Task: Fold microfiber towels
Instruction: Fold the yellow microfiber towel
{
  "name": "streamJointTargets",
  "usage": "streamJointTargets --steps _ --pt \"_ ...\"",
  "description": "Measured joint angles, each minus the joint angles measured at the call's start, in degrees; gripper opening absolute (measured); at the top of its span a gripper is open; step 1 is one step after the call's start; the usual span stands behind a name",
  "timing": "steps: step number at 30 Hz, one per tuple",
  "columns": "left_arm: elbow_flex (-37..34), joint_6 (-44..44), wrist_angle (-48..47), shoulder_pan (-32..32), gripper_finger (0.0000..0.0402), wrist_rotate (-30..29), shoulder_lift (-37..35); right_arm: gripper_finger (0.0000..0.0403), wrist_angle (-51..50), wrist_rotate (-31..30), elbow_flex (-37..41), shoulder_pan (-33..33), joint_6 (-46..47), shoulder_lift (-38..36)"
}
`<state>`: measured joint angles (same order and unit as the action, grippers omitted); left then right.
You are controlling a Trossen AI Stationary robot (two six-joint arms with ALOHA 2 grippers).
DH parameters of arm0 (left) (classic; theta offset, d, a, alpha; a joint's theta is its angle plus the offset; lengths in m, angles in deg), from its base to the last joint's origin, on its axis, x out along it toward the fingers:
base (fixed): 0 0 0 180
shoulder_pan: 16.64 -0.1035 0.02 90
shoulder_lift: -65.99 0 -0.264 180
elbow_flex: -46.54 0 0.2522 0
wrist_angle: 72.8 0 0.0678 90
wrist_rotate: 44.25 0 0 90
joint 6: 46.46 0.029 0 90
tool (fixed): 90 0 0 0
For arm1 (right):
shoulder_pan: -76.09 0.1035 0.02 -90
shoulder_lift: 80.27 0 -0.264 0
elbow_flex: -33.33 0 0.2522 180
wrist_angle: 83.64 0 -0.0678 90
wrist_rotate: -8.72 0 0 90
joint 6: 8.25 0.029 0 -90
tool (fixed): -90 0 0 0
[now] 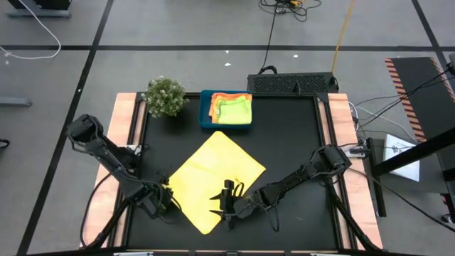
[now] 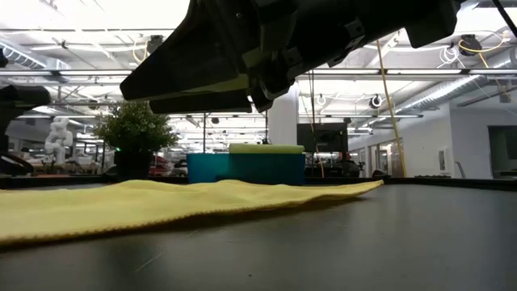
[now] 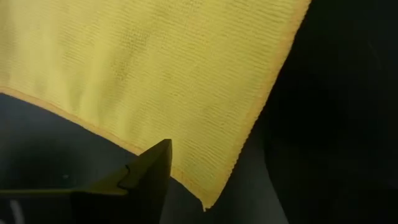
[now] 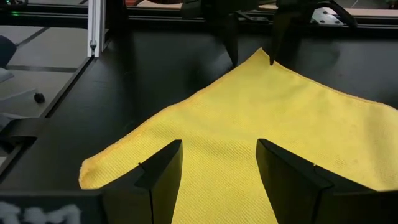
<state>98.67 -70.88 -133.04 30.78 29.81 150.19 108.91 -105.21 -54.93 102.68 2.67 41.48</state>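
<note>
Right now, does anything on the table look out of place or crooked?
Nothing looks damaged or spilled. The yellow towel lies spread flat but turned like a diamond, its corners pointing at the table's edges. The left gripper and the right gripper are both open at its near side. The other towels sit in the blue tray.

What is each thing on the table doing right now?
Yellow towel: spread flat on the black table, turned like a diamond, not folded yet.
Blue tray: holds a stack of folded towels, a lime green one on top.
Plant: standing upright beside the tray.
Left tool: open, at the yellow towel's left corner.
Right tool: open, just above the yellow towel, holding nothing.
</note>
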Motion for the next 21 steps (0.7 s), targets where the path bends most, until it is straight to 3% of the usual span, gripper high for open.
streamJointTargets --steps 3,7,16,21 --pt "-0.1 1.2 -0.2 0.0 0.0233 -0.8 0.1 0.0199 0.3 1.0 0.0 0.3 0.2 0.0" --pt "-0.2 1.4 -0.4 0.0 0.0209 -1.3 0.1 0.0199 5.5 10.2 0.1 1.3 1.8 0.1" --pt "-0.3 2.2 0.1 -0.1 0.0172 -1.3 0.1 0.0199 7.1 9.4 -3.6 3.4 0.6 7.9" --pt "-0.3 0.9 0.3 -0.1 0.0156 -1.3 0.1 0.0199 6.3 13.3 -8.3 3.1 0.5 11.7"
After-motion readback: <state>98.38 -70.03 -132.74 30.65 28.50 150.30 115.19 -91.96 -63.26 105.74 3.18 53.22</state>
